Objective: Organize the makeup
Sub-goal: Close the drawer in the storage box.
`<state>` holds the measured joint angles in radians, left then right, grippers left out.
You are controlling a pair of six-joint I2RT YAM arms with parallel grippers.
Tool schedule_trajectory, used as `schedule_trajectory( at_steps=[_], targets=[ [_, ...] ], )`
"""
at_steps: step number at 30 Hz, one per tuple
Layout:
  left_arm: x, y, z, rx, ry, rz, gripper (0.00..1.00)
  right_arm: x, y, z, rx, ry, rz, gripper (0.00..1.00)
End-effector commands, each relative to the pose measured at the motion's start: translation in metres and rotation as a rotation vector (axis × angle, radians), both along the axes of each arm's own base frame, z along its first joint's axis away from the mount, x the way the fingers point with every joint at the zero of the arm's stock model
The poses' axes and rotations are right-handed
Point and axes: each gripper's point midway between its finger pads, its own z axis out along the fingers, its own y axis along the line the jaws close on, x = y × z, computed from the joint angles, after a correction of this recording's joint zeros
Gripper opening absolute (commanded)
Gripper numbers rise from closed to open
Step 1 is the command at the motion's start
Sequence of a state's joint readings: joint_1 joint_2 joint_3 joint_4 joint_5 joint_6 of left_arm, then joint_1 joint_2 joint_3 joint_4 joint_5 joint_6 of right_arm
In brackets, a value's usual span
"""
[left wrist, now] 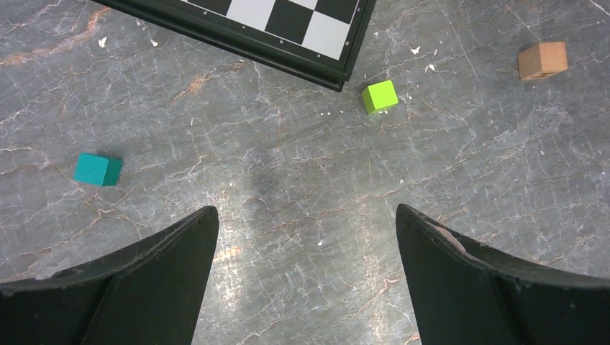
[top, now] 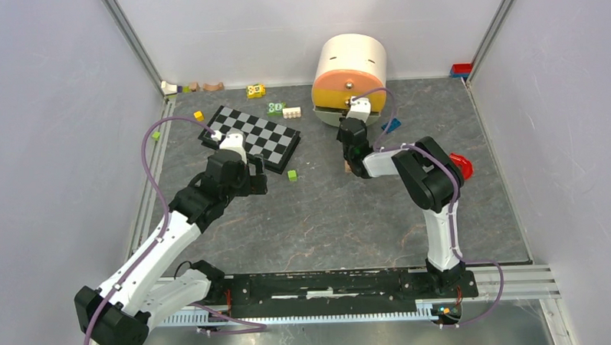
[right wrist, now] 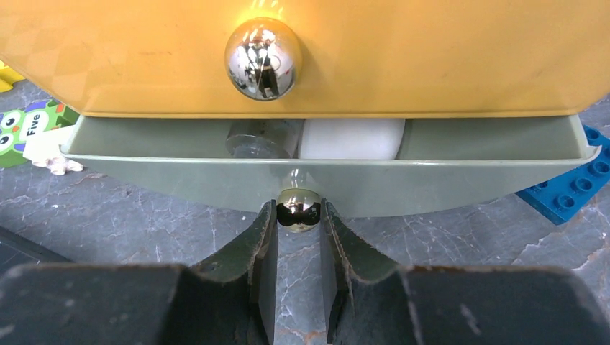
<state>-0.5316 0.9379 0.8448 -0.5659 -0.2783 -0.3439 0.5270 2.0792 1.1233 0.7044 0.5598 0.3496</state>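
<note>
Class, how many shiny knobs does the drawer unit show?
2. Upper knob on the orange drawer; lower knob on the grey drawer, pinched by the right gripper. Others may be hidden.

**What my table carries**

My table (top: 320, 226) is dark grey, veined like marble. Seen from its middle, a black-and-white chessboard (top: 251, 136) lies flat at ten o'clock. A lime cube (top: 292, 175) sits just off its near corner, and a yellow cube (top: 198, 116) lies past its far-left corner. The round cream-and-orange drawer unit (top: 350, 63) stands at one o'clock, with a blue brick (top: 391, 126) beside its base. A red piece (top: 460, 165) sits at three o'clock.
</note>
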Motion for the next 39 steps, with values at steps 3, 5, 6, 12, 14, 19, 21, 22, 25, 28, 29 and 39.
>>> schedule_trajectory(
  at_steps=[3,5,6,12,14,19,21,22,25,28,29,39],
  targets=[
    [0.007,0.0,0.011,0.009,-0.047,-0.015,0.98,0.028,0.01,0.047,0.05,-0.193,0.001,0.29],
    [0.007,0.0,0.01,0.009,-0.047,-0.014,0.99,0.03,0.01,0.045,0.038,-0.194,0.0,0.32],
    [0.007,0.0,0.01,0.009,-0.047,-0.014,0.98,0.031,0.009,0.045,0.031,-0.195,-0.006,0.33],
    [0.007,0.0,0.01,0.008,-0.045,-0.016,0.99,0.035,-0.002,0.045,0.021,-0.212,-0.046,0.34],
    [0.007,-0.001,0.009,0.009,-0.042,-0.016,0.99,0.038,-0.005,0.045,0.02,-0.216,-0.052,0.34],
    [0.007,-0.001,0.008,0.01,-0.038,-0.018,0.99,0.044,-0.012,0.045,0.021,-0.23,-0.063,0.34],
    [0.008,-0.001,0.008,0.011,-0.039,-0.016,0.99,0.047,-0.012,0.045,0.024,-0.235,-0.059,0.34],
    [0.008,-0.001,0.008,0.011,-0.038,-0.016,0.99,0.048,-0.012,0.045,0.024,-0.239,-0.056,0.34],
    [0.008,0.0,0.007,0.015,-0.037,-0.015,0.99,0.052,-0.01,0.047,0.014,-0.249,-0.038,0.35],
    [0.008,-0.001,0.007,0.016,-0.035,-0.016,0.99,0.048,-0.009,0.051,0.012,-0.263,-0.014,0.35],
    [0.009,0.0,0.007,0.017,-0.035,-0.014,0.99,0.044,-0.008,0.053,0.016,-0.272,-0.005,0.35],
    [0.009,0.0,0.004,0.022,-0.026,-0.012,0.99,-0.011,-0.006,0.08,0.035,-0.341,0.064,0.4]
  ],
)
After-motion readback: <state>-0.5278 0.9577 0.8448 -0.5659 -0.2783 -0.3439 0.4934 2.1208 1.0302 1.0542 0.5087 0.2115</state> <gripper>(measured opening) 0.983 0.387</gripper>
